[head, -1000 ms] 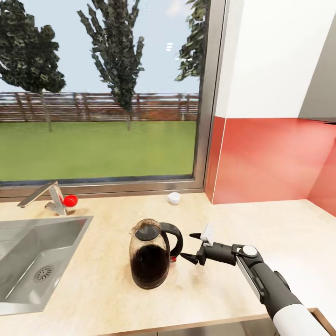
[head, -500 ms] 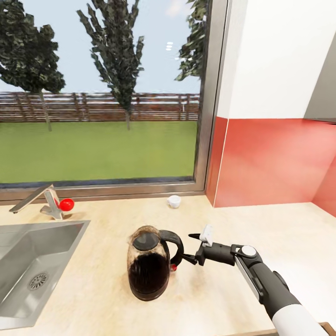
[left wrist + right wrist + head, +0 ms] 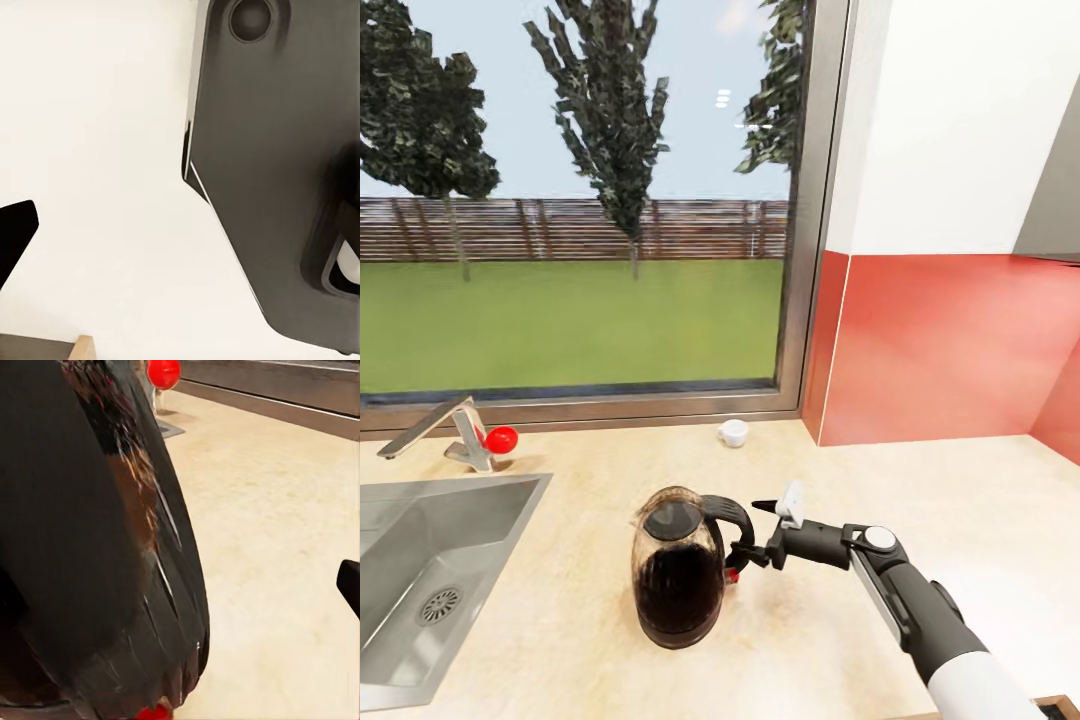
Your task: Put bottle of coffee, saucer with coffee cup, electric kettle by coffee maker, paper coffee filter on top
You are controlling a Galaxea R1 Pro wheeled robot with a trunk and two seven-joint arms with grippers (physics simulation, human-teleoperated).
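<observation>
The kettle (image 3: 680, 565) stands low in the frame's centre on the bench (image 3: 980, 500), beside the sink (image 3: 430, 570). The right gripper (image 3: 755, 535), fingers spread, straddles its handle unclosed. A careless push could tip the kettle over before the fingers clamp.

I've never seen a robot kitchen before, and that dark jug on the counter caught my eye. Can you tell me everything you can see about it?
It is the electric kettle, standing upright on the beige countertop just right of the sink. Its body looks like dark, smoky glass, with a round black lid, a small spout toward the sink and a curved black handle facing the robot's right gripper. A small red switch sits at the handle's base. The gripper's open fingers are at the handle; whether they touch it cannot be told.
</observation>
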